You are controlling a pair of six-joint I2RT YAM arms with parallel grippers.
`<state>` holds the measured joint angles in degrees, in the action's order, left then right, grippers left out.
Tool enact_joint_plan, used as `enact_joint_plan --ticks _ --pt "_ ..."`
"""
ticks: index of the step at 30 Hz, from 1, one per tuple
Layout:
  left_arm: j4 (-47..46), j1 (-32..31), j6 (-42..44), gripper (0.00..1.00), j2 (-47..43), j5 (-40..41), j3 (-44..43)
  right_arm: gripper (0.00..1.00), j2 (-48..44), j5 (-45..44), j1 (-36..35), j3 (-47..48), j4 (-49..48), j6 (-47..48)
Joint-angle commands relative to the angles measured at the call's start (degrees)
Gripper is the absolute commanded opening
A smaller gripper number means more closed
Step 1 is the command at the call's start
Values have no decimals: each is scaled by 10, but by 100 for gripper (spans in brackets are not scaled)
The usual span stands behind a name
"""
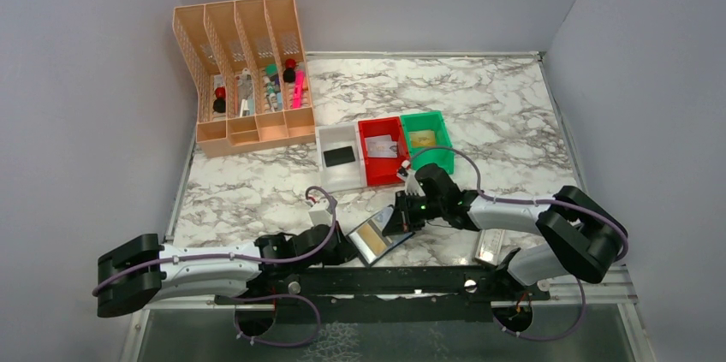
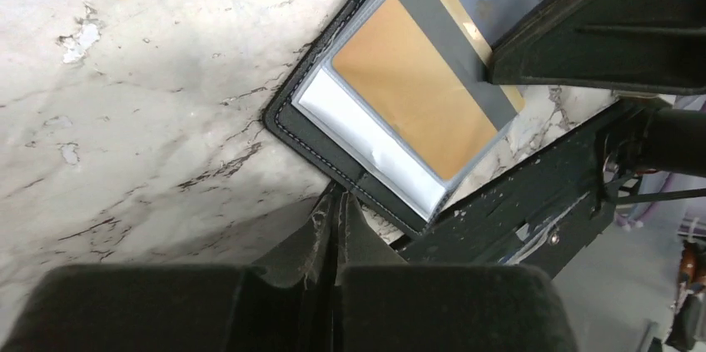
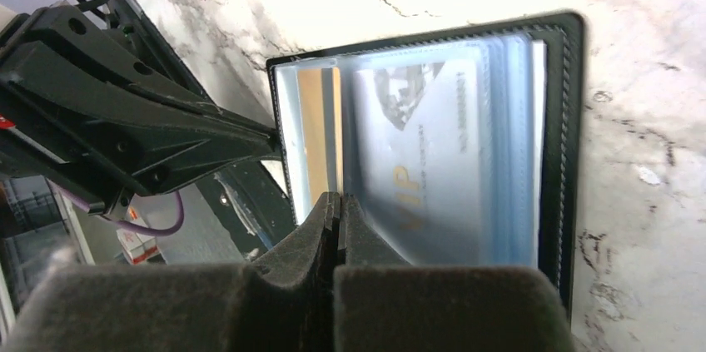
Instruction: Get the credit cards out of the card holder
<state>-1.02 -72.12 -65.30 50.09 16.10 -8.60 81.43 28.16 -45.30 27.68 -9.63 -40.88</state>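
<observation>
Black-edged card holder (image 1: 377, 238), closed left tool (image 2: 337, 198) at its edge and closed right tool (image 3: 337, 200) at the gold card's edge — best brace left, ease credit cards (image 2: 416, 94) out.

We read "VIP" in pale gold letters on the whitish card (image 3: 416, 152) inside a clear pocket of the card holder (image 3: 571, 119); the smaller print beside it is too blurred for us.

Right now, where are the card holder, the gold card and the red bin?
card holder (image 2: 281, 116), left wrist view, black stitched corner.
gold card (image 2: 416, 102), left wrist view, middle of its face.
red bin (image 1: 382, 179), top view, near wall.
</observation>
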Motion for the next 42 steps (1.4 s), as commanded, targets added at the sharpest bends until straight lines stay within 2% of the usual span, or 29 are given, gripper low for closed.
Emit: enact_joint_plan --ticks 1,8,13,18,24,30,34,37,39,42 --pt "64 -1 48 9 -12 13 -18 1 3 8 9 -19 -22 -8" --pt "85 0 139 37 13 46 -147 1 40 24 8 -79 -125 -72" --pt "33 1 169 39 107 26 -184 1 39 20 8 -96 -154 -95" --pt "-10 1 142 30 206 -5 -173 1 25 9 8 -95 -138 -95" --pt "-46 1 103 16 242 -32 -126 1 22 32 9 -97 -153 -97" --pt "-42 0 84 0 246 -45 -99 13 23 60 9 -100 -185 -112" --pt "-41 0 82 0 233 -43 -92 14 29 75 8 -96 -195 -115" --pt "-34 0 85 0 227 -41 -92 6 30 68 9 -99 -200 -124" --pt "-27 0 86 0 224 -41 -93 5 28 62 9 -103 -202 -128" --pt "-22 0 83 0 214 -42 -84 9 29 67 9 -101 -207 -131"
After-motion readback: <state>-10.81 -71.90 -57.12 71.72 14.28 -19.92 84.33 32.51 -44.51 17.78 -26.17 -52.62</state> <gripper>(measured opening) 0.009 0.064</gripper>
